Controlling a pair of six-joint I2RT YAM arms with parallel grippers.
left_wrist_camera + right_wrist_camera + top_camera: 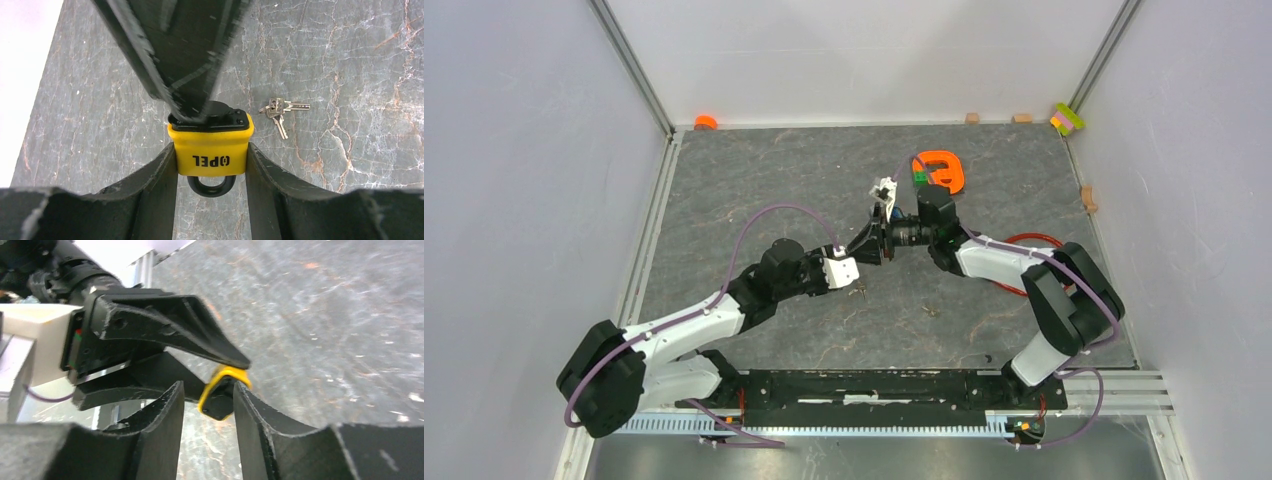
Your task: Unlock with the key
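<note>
The little yellow padlock (212,150), marked OPEL, is pinched by its sides between my left gripper's (211,156) fingers, with its black shackle pointing back toward the wrist. It is held above the table. My right gripper (209,390) meets it head-on. Its jaws are apart around the padlock's black end (220,401), which touches the right-hand finger and leaves a gap to the other. The key bunch (279,111), small and silver, lies loose on the grey table to the right of the padlock. Both grippers meet mid-table in the top view (884,242).
An orange object (942,170) with a small green block (920,179) sits behind the grippers. A red cable (1027,240) loops by the right arm. Small wooden blocks (972,118) and an orange cap (705,122) line the back edge.
</note>
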